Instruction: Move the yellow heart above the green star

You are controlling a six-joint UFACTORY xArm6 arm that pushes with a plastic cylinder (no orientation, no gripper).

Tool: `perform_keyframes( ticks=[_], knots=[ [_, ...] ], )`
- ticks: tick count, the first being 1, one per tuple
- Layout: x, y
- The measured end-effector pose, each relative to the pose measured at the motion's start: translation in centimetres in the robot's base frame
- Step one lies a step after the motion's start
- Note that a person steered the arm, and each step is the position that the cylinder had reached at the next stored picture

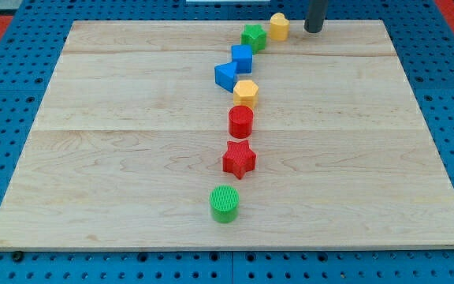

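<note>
The yellow heart [279, 26] sits near the board's top edge, just to the upper right of the green star [253, 37], almost touching it. My tip [314, 30] stands on the board to the right of the yellow heart, a short gap away from it.
Below the green star runs a line of blocks: a blue cube [242, 58], a blue triangular block [225, 76], a yellow hexagon [245, 93], a red cylinder [240, 121], a red star [240, 159] and a green cylinder [225, 204]. The wooden board [117, 142] lies on a blue pegboard.
</note>
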State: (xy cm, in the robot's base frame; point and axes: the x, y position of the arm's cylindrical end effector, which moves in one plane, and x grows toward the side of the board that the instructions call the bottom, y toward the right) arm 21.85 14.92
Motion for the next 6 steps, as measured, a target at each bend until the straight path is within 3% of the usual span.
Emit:
perform_keyframes(
  ticks=[3,4,5,6],
  knots=[
    [0.0,-8.5],
    [-0.7,-8.3],
    [-2.6,-4.4],
    [-2.7,-4.9]
  ],
)
